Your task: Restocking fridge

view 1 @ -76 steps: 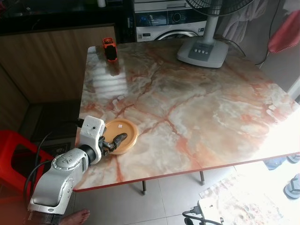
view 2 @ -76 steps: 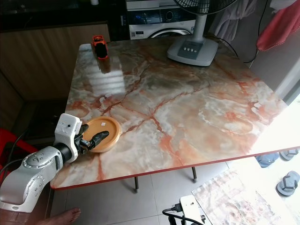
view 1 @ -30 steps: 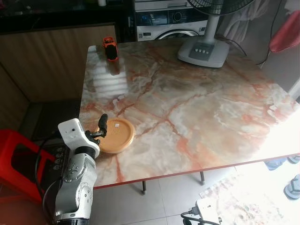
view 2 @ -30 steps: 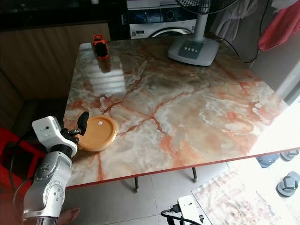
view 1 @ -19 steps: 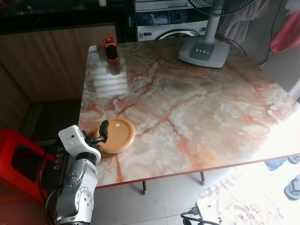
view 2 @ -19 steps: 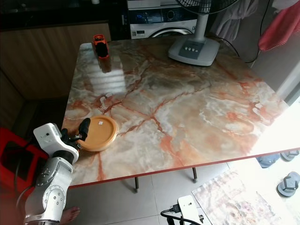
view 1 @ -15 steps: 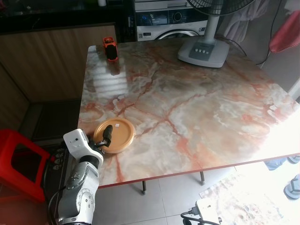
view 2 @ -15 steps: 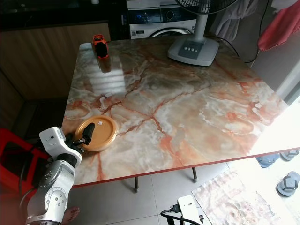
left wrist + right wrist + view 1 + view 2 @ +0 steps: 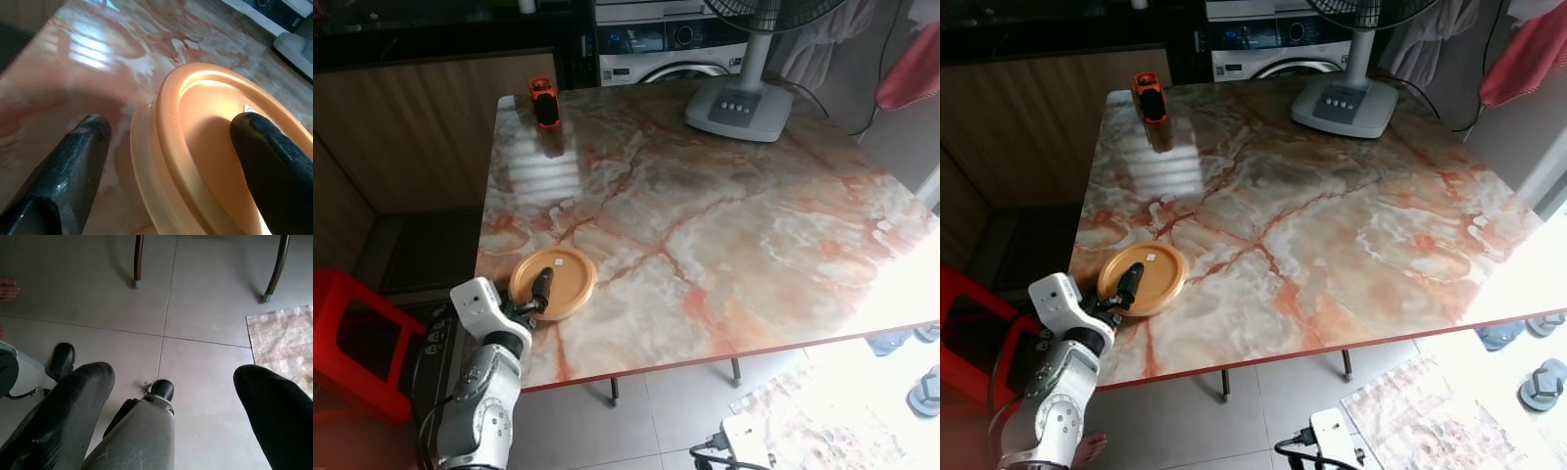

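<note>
One broad marble-patterned surface (image 9: 724, 225), veined in rust and cream with a red edge, takes up most of what I see from the head camera. Behind it stand a wooden-fronted cabinet (image 9: 421, 127) and a white washing machine (image 9: 671, 49). On the far side of the surface sits the grey base of a pedestal fan (image 9: 736, 106), its pole rising out of frame. To my left, on the floor, is a red plastic stool (image 9: 352, 338); pale floor tiles (image 9: 656, 421) run beneath.

Near the surface's front left corner lies the round orange plastic lid-like dish (image 9: 553, 282), flat on the marble, with a small white sticker near its middle. My left tool (image 9: 536, 297) is at its near rim with the fingers spread apart: in the wrist view one black finger (image 9: 274, 166) is over the dish's inner face and the other (image 9: 73, 161) stands outside the rim over bare marble, so the rim sits between them without being pinched.

At the far left corner stands a small orange-and-black object (image 9: 542, 101), well apart from the dish.

My right tool (image 9: 171, 396) hangs over the floor tiles, fingers wide apart and holding nothing.
</note>
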You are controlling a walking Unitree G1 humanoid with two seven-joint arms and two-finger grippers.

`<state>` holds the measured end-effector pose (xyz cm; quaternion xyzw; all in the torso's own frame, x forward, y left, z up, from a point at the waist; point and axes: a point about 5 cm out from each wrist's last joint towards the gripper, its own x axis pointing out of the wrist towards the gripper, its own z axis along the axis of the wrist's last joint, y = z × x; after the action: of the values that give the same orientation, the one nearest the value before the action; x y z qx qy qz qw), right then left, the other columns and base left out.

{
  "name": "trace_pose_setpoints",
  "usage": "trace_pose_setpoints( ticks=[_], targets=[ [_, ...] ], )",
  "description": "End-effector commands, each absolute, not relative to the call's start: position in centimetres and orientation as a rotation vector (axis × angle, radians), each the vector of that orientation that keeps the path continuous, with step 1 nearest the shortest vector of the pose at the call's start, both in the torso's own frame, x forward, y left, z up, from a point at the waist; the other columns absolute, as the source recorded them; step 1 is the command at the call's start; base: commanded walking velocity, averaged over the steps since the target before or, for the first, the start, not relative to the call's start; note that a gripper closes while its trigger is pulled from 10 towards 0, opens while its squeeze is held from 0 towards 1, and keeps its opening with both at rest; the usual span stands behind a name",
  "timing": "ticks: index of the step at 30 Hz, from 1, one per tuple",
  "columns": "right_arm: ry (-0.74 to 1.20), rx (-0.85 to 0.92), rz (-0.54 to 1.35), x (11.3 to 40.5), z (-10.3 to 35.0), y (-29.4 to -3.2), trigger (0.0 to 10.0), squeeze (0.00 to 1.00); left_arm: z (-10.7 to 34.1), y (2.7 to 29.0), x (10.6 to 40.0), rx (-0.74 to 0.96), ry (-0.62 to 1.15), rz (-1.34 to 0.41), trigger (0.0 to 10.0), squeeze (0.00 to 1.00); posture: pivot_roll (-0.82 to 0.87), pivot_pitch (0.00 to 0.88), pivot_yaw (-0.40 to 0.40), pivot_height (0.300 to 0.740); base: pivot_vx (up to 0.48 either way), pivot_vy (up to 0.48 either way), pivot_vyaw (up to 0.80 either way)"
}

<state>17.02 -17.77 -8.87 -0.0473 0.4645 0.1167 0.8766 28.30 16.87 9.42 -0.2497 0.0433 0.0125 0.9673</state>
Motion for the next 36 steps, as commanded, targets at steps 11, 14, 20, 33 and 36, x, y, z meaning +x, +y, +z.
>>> trace_pose_setpoints(
  ticks=[11, 14, 20, 33, 36],
  targets=[
    [0.973, -0.121, 0.258, 16.9, -8.9, -17.8, 10.0, 0.0, 8.8, 14.9, 29.1, -0.626, 0.162, -0.183, 10.0, 0.0, 0.06, 0.063, 0.006, 0.74, 0.0, 0.0, 0.0],
    [0.973, -0.124, 0.26, 16.9, -8.9, -17.8, 10.0, 0.0, 8.7, 14.6, 29.2, -0.608, 0.174, -0.201, 1.3, 0.0, 0.06, 0.065, 0.005, 0.74, 0.0, 0.0, 0.0],
    [0.973, -0.13, 0.264, 17.0, -8.9, -17.8, 10.0, 0.0, 8.4, 14.2, 29.2, -0.588, 0.194, -0.215, 0.0, 0.0, 0.06, 0.068, 0.003, 0.74, 0.0, 0.0, 0.0],
    [0.973, -0.139, 0.27, 17.0, -8.9, -17.8, 10.0, 0.0, 8.4, 14.5, 29.4, -0.574, 0.188, -0.208, 0.0, 0.0, 0.06, 0.068, 0.003, 0.74, 0.0, 0.0, 0.0],
    [0.972, -0.137, 0.27, 17.0, -8.9, -17.8, 10.0, 0.0, 8.5, 14.5, 29.5, -0.573, 0.181, -0.205, 0.0, 0.0, 0.06, 0.066, 0.003, 0.74, 0.0, 0.0, 0.0]
  ],
)
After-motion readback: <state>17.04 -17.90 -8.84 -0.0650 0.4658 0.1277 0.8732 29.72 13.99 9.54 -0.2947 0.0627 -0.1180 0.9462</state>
